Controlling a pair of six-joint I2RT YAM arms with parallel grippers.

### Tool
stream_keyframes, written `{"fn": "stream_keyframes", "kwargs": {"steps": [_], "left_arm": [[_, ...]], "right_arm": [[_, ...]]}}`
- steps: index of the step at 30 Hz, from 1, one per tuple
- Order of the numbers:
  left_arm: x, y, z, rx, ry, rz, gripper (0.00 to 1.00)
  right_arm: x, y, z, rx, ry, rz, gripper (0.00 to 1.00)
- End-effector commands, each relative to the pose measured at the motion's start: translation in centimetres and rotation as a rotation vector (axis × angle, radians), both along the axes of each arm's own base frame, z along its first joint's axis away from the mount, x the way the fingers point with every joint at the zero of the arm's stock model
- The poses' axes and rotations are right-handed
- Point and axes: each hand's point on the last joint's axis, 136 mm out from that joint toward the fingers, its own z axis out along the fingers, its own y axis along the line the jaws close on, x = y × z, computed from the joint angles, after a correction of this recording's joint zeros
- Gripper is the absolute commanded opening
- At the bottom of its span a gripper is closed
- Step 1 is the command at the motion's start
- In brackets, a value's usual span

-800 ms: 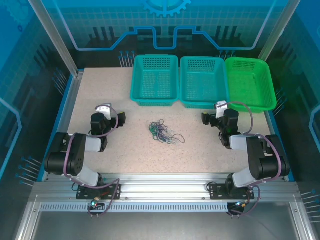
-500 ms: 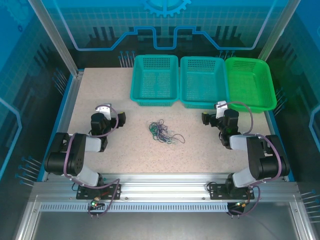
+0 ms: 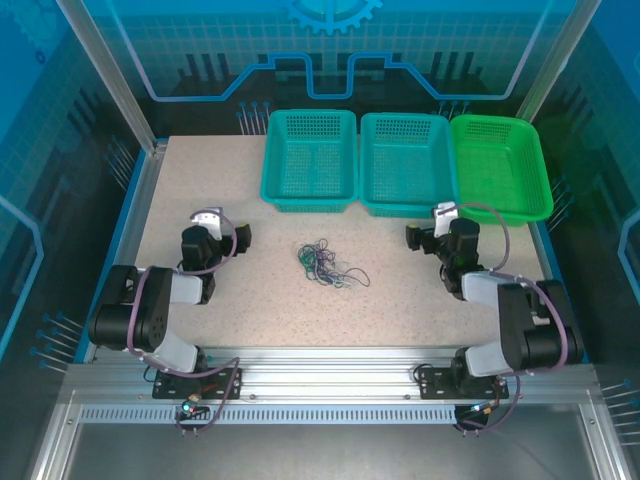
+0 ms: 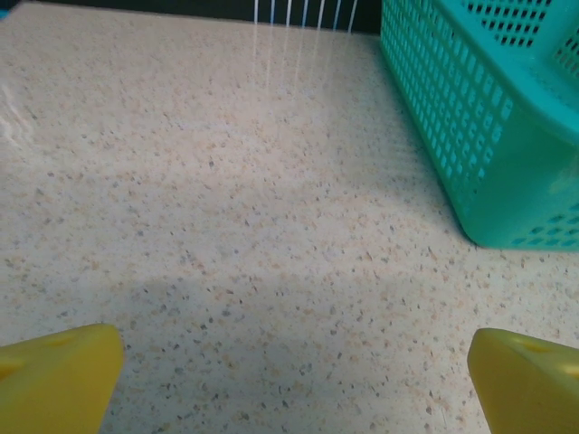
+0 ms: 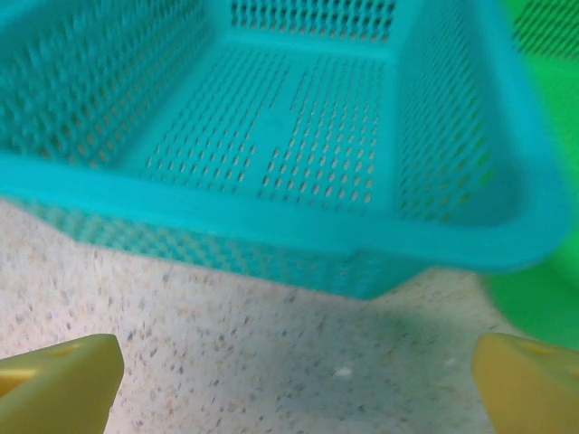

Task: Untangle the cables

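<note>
Right, starting on the left: the left gripper [image 3: 241, 237] sits low over the table [image 3: 200, 180], jaws spread wide and holding nothing. In its wrist view the yellow fingertips [image 4: 59, 371] stand at the bottom corners with bare table between them.

On to the middle: the cables [image 3: 328, 264] lie on open table in front of the baskets [image 3: 405, 165], well apart from both grippers. They make a small loose clump, with dark purple and green loops bunched at the far-left end and thin strands trailing off toward the near right. So the long axis runs on that slant. From the left gripper they lie to the right and a touch nearer the bases.

Over on the right, the right gripper [image 3: 413, 236] is also spread wide and empty, facing the middle basket [image 5: 271, 217]. The cables are to its left. I'd call the clump roughly midway between the two, with the trailing end pointing toward the right arm, and either arm must turn inward to reach it.
</note>
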Motion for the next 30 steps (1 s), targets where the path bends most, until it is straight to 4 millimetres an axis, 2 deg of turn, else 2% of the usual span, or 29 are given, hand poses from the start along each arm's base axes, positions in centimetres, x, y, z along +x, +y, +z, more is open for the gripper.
{"fn": "stream_keyframes", "kwargs": {"steps": [1, 4, 6, 9, 12, 14, 15, 18, 21, 23, 25, 27, 30], "left_arm": [[-0.9, 1.2, 2.4, 0.008, -0.11, 0.075, 0.99], [-2.1, 1.7, 4.3, 0.01, -0.154, 0.111, 0.99], [-3.0, 1.9, 6.4, 0.013, -0.193, 0.131, 0.99], [-4.3, 2.0, 9.3, -0.068, -0.204, 0.177, 0.99], [-5.3, 1.2, 11.5, -0.243, -0.143, 0.207, 0.99], [-5.7, -1.3, 12.4, -0.39, -0.085, 0.128, 0.99], [-5.8, -3.2, 12.8, -0.47, -0.041, 0.067, 0.99], [-6.5, -10.3, 13.3, -0.617, 0.083, -0.182, 0.99], [-8.1, -16.4, 11.9, -0.618, 0.234, -0.346, 0.99], [-9.1, -18.9, 10.3, -0.581, 0.342, -0.386, 0.96], [-9.7, -19.9, 7.7, -0.497, 0.451, -0.363, 0.91], [-9.7, -20.0, 5.3, -0.418, 0.537, -0.314, 0.83], [-9.0, -20.1, 2.6, -0.385, 0.633, -0.246, 0.74]], "right_arm": [[-1.4, -2.5, 4.2, 0.043, -0.079, -0.156, 1.0], [-3.3, -2.7, 6.5, 0.115, -0.049, -0.195, 1.0], [-4.5, -2.2, 7.7, 0.188, -0.011, -0.195, 1.0], [-6.4, -0.1, 9.4, 0.331, 0.06, -0.138, 1.0], [-8.0, 3.7, 10.6, 0.459, 0.152, -0.005, 1.0], [-8.8, 7.0, 10.4, 0.5, 0.222, 0.101, 1.0], [-9.2, 8.9, 10.0, 0.502, 0.267, 0.145, 1.0], [-10.4, 13.3, 7.8, 0.428, 0.405, 0.21, 1.0], [-10.9, 17.2, 5.2, 0.363, 0.515, 0.276, 1.0], [-10.9, 19.3, 3.3, 0.339, 0.578, 0.307, 1.0], [-11.0, 21.2, 1.3, 0.322, 0.636, 0.335, 1.0], [-11.1, 22.8, 0.0, 0.288, 0.666, 0.369, 0.99], [-10.4, 25.0, -1.1, 0.226, 0.668, 0.403, 0.96]]}}
